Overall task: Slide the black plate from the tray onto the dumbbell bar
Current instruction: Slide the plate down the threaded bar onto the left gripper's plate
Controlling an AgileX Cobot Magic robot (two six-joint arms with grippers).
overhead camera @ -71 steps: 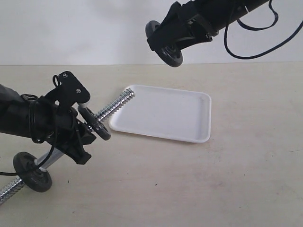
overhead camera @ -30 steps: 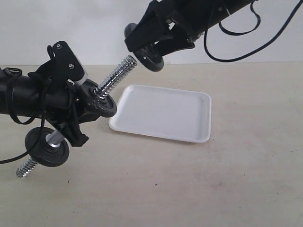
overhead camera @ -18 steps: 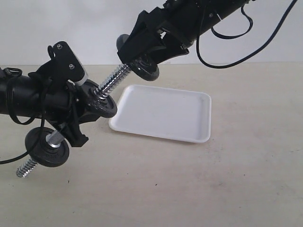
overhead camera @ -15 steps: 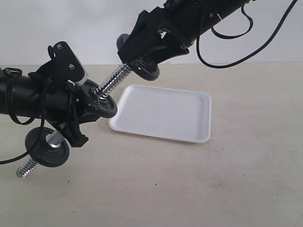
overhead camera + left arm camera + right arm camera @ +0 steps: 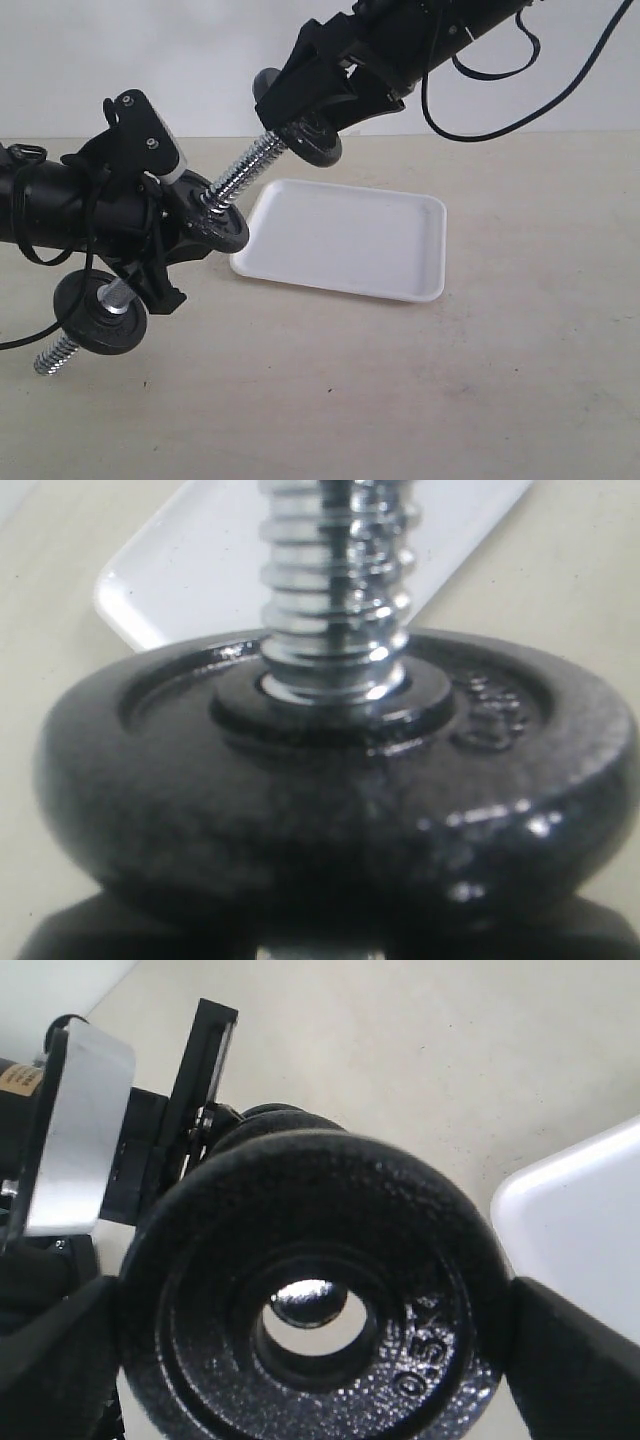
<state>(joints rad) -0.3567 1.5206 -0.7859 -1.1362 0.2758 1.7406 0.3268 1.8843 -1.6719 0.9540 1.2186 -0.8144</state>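
Right pincer (image 5: 298,118) grasping black plate (image 5: 320,146), hole at threaded tip of dumbbell bar (image 5: 245,170); left pincer (image 5: 160,250) clenches the bar. Risk: tilt mismatch, plate binds on threads, bar twists loose.

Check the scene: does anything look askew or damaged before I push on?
Nothing stands out. The right gripper holds the black plate with the tip of the dumbbell bar showing through its hole; the tray lies flat, intact.

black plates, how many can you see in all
3 plates: one in the right pincer at the bar's upper tip; one on the bar just above the left pincer; one near its lower end. None seems hidden.
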